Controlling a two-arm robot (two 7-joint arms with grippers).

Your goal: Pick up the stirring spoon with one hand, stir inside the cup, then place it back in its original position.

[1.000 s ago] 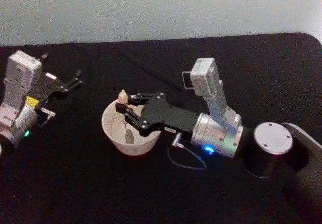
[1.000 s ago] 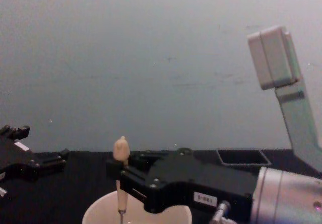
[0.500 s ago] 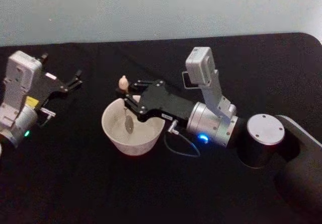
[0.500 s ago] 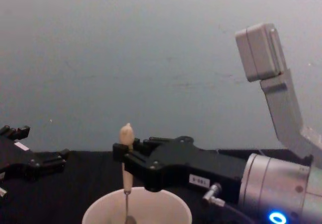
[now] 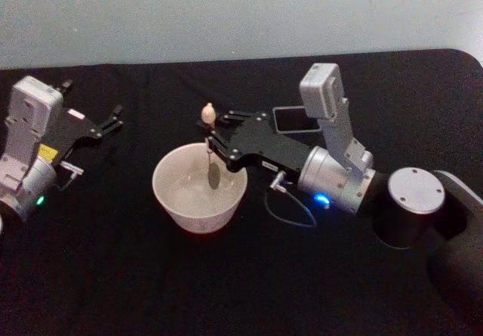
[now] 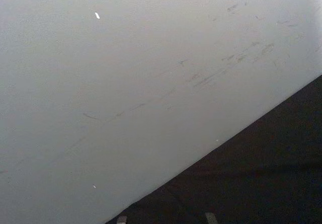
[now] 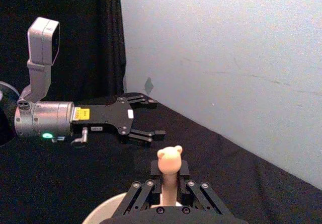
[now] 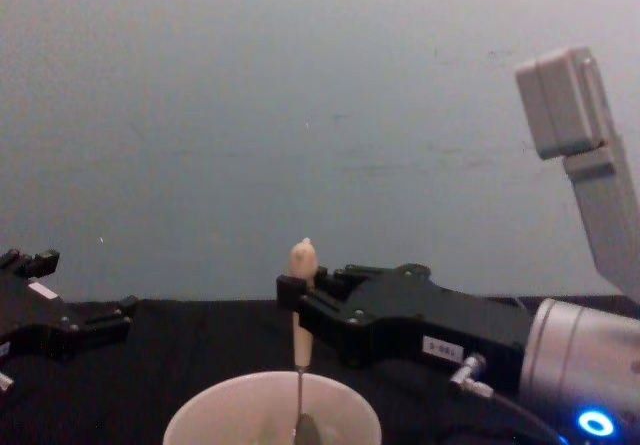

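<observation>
Black table open around cup; right claw pinches stirring spoon inside, left claw spread aside.

In the cup the stirring spoon, holder box behind, left end effector far left

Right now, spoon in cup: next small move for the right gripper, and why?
Probably sweep the tip in a small circle inside the wide cream-pink cup. The black right gripper is shut on the beige-handled metal stirring spoon, which stands upright with its tip inside the cup, right of centre, so stirring looks ready. The left gripper sits open, far left.
</observation>
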